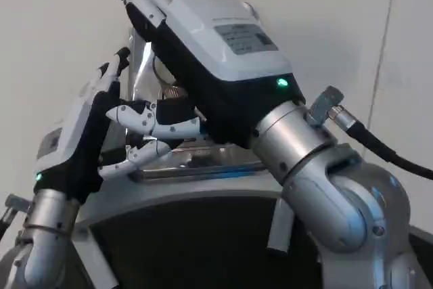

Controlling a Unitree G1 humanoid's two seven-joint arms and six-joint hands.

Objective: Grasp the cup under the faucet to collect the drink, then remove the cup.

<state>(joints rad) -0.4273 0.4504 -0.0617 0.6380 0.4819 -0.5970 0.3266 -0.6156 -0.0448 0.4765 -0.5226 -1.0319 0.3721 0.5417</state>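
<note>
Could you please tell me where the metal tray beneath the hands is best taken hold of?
Probably by its front lip, from the near side: the metal tray lies flat and low, that long edge faces the robot, and a round black object stands behind.

The right hand [203, 38] has a smooth, glossy white plastic back over matt black plastic. The left hand [84, 133] shows the same white and black plastic. Both forearms are brushed silver metal. The tray [196, 167] is polished, reflective metal. The cable [392, 157] has a matt black sheath.
</note>
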